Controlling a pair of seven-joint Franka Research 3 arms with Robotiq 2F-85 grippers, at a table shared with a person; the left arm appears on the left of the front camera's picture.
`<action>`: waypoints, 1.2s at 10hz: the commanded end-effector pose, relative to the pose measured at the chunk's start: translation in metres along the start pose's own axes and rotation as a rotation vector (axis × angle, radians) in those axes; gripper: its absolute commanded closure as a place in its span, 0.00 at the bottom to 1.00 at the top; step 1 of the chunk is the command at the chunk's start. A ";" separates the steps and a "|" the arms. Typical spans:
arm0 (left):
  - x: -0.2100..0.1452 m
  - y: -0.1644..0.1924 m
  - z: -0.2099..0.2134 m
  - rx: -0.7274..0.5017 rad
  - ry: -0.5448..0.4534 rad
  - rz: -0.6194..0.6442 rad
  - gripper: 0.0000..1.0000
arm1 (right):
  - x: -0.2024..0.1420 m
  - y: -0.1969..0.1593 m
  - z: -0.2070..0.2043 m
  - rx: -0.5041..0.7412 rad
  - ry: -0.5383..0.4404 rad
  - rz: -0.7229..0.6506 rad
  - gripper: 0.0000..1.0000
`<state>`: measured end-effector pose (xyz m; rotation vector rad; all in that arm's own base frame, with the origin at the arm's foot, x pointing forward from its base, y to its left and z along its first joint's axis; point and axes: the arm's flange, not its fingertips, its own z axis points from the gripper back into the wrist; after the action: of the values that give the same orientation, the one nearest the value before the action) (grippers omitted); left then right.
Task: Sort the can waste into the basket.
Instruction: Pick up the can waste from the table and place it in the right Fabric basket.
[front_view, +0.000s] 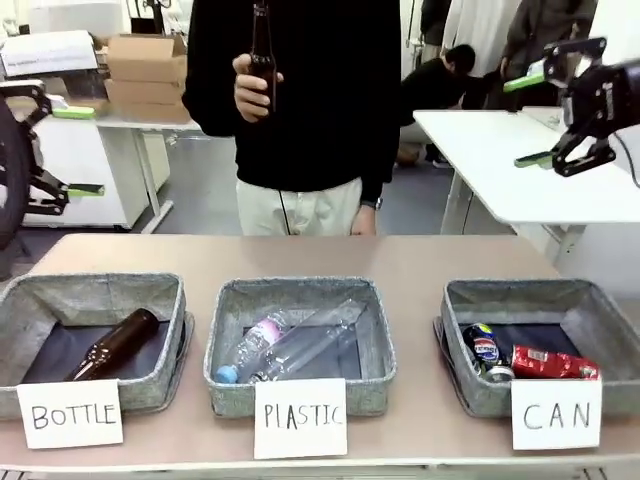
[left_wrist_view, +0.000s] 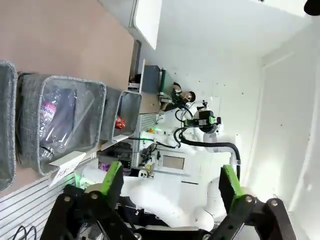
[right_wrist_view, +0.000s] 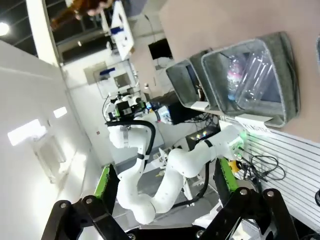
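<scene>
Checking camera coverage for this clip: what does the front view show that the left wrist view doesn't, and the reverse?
Front alone: the person's hand holding a brown bottle, the BOTTLE basket's bottle, and the blue and silver can. Left wrist alone: a white robot arm. Both: the left gripper, jaws open, the PLASTIC basket with clear bottles and the red can.

at your right sits a square grey woven basket (front_view: 455, 330) with a white card (front_view: 556, 415) reading "can". inside lie two cans side by side: a silver and dark blue can (front_view: 485, 349), and a dented red can (front_view: 553, 363).
</scene>
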<state>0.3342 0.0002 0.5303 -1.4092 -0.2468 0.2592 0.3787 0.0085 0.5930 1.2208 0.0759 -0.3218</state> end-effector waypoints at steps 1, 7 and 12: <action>-0.014 -0.023 -0.002 0.035 -0.019 -0.057 0.00 | -0.007 0.022 0.022 0.013 -0.023 0.044 0.00; -0.014 -0.023 -0.002 0.035 -0.019 -0.057 0.00 | -0.007 0.022 0.022 0.013 -0.023 0.044 0.00; -0.014 -0.023 -0.002 0.035 -0.019 -0.057 0.00 | -0.007 0.022 0.022 0.013 -0.023 0.044 0.00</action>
<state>0.3232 -0.0083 0.5514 -1.3503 -0.3046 0.2240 0.3764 -0.0050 0.6214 1.2319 0.0164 -0.3017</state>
